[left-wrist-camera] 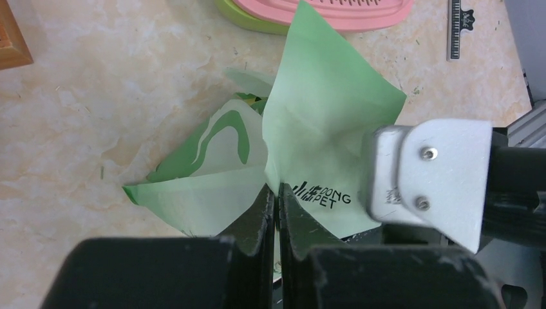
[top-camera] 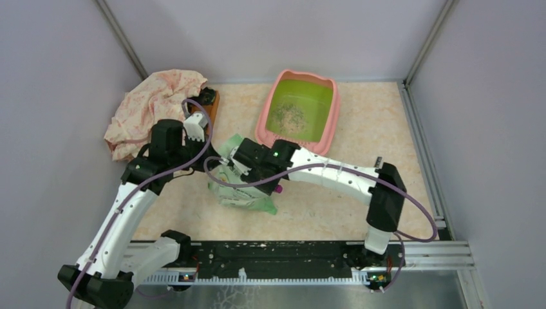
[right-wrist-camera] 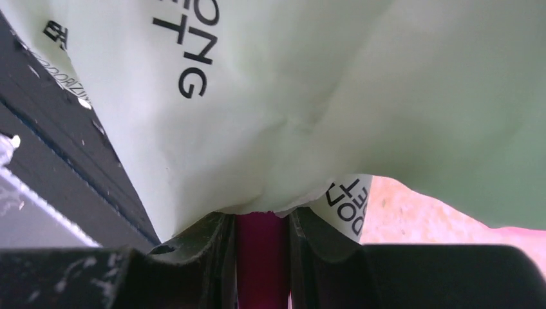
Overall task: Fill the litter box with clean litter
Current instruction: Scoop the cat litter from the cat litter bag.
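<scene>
Two pincers meet at a crumpled light green bag (top-camera: 244, 196) lying near the middle of the marbled beige bench (top-camera: 360, 193). The left pincer (left-wrist-camera: 277, 219) has its dark fingers pressed together on a fold of the bag's thin film, just beside the black "DONG PET" lettering, and a flap of the bag stands up above it. The right pincer (right-wrist-camera: 261, 222) comes in from the other side, right up against the bag, which fills most of its wrist view. Its fingers are pinching a narrow magenta handle (right-wrist-camera: 261, 257) that runs up under the bag's edge, and I cannot tell what the handle belongs to. The litter box (top-camera: 329, 125) sits on the bench beyond the bag, toward the back wall and a little right of centre, with its pink rim up and its lime-green inside showing. Only a thin scatter of clean litter (top-camera: 286, 116) lies on its floor, with most of the green bottom bare. Off to the back left, a pink-patterned cloth (top-camera: 154, 106) is heaped beside a brown wooden block (top-camera: 211, 103).
</scene>
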Controlling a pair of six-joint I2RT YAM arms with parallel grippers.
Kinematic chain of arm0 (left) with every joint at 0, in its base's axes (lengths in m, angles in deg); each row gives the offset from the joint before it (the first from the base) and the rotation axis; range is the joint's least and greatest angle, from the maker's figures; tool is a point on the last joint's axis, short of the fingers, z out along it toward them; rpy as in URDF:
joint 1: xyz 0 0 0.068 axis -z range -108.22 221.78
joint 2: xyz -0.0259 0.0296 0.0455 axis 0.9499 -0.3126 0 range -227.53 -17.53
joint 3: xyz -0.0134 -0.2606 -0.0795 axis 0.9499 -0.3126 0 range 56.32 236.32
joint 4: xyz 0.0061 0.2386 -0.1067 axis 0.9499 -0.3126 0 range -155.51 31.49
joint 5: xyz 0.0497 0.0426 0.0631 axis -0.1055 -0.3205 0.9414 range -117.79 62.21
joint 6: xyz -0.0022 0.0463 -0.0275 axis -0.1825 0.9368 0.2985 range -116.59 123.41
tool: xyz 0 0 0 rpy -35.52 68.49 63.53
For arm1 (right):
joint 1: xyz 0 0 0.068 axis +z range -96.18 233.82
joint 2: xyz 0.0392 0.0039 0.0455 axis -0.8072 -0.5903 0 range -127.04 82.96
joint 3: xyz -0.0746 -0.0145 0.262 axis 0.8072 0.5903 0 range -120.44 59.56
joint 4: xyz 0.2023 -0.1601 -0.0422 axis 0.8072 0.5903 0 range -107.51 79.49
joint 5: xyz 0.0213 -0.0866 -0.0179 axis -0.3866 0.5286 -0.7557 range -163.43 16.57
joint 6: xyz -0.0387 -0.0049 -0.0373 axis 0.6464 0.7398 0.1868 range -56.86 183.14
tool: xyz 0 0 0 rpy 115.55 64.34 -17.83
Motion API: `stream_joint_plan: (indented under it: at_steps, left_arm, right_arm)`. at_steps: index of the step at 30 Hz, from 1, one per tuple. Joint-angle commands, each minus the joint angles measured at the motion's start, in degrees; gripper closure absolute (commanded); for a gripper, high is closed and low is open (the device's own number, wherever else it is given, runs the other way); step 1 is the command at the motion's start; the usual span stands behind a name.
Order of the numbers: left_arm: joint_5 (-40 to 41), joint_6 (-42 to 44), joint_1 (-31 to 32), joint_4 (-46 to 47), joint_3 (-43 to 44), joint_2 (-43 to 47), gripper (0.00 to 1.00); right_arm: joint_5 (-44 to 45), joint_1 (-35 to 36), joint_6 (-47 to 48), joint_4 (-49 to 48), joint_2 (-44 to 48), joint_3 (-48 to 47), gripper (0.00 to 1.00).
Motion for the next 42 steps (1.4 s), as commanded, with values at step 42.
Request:
stream_joint_plan:
  at_steps: [42]
  left_arm:
    - [4.7, 0.5, 0.3, -2.9, 6.8, -3.5, 0.93]
  right_arm:
    - [15.7, 5.7, -4.4, -39.3, 64.2, 56.8, 1.00]
